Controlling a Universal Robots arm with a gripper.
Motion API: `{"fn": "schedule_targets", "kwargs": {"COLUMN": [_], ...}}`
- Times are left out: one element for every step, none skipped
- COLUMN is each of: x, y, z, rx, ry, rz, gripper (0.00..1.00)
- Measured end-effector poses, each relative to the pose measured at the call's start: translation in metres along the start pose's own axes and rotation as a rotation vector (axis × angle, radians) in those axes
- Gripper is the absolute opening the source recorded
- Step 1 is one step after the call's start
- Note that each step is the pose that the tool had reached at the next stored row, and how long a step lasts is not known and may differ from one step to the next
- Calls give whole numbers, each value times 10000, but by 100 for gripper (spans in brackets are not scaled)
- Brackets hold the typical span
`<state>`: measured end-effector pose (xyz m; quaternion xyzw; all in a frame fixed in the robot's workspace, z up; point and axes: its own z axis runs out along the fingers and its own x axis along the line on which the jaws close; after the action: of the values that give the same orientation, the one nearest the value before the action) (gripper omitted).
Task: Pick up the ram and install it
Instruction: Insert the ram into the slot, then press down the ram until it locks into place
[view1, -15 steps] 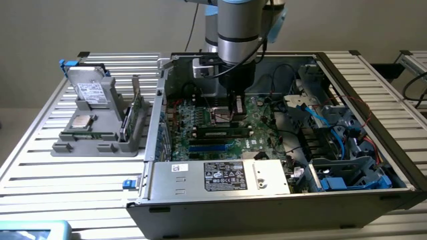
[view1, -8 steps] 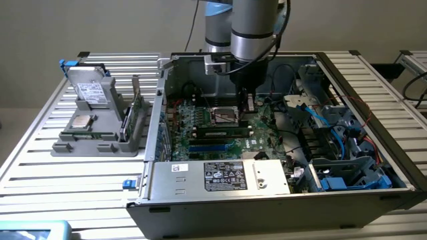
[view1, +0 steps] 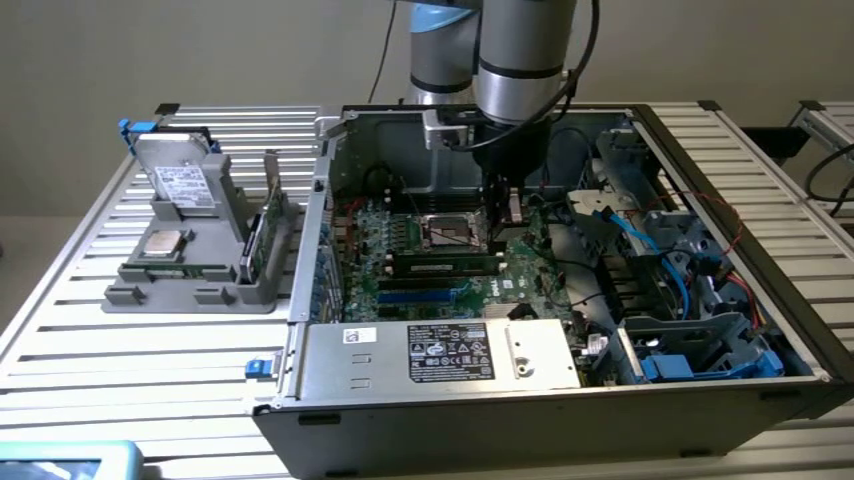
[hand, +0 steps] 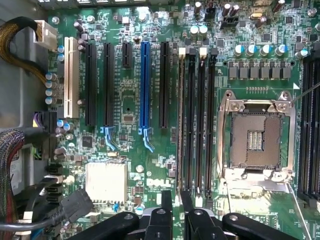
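green printed-circuit motherboard (hand: 130, 100), speckled w/ tiny silver solder dots & white lettering. on it: one bright blue long plastic slot (hand: 145, 82), one white plastic slot (hand: 69, 77), other long card slots (hand: 91, 82) black. shiny silver metal cpu socket frame (hand: 223, 135) round a brown-gold centre. cream square heatsink (hand: 105, 181). matte black gripper (hand: 176, 202). thin dark-green ram stick (view1: 447, 266) w/ pale sticker (reads nearly black in ext. view). dark grey metal pc case (view1: 534, 425); white label w/ black print (view1: 450, 352). silver slatted metal table (view1: 80, 330), striped light/dark. mid-grey plastic parts holder (view1: 174, 290); small blue clip (view1: 130, 127). robot arm (view1: 527, 40) silver-grey, pale blue joint cap (view1: 441, 20).
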<state>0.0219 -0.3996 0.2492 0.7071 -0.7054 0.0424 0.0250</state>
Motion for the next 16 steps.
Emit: {"fn": "schedule_targets", "kwargs": {"x": [1,1,2,3,4,5,5,6,7,7,7,8,8,7,3,0], "y": [0,0,0,0,0,0,0,0,0,0,0,2,5,12,22,31], "z": [0,0,0,0,1,1,1,1,1,1,2,2,5,11,17,24], "rx": [0,0,0,0,-1,0,0,0,-1,0,0,0,-1,-1,-3,-8], "ry": [-28,-54,-80,-106,-133,-160,-187,-214,-241,-245,-247,-247,-240,-213,-178,-145], "rz": [1,1,2,2,3,4,5,5,6,6,7,7,6,9,11,12], "gripper": [21,21,21,21,21,21,19,12,12,11,11,11,11,11,11,11]}}
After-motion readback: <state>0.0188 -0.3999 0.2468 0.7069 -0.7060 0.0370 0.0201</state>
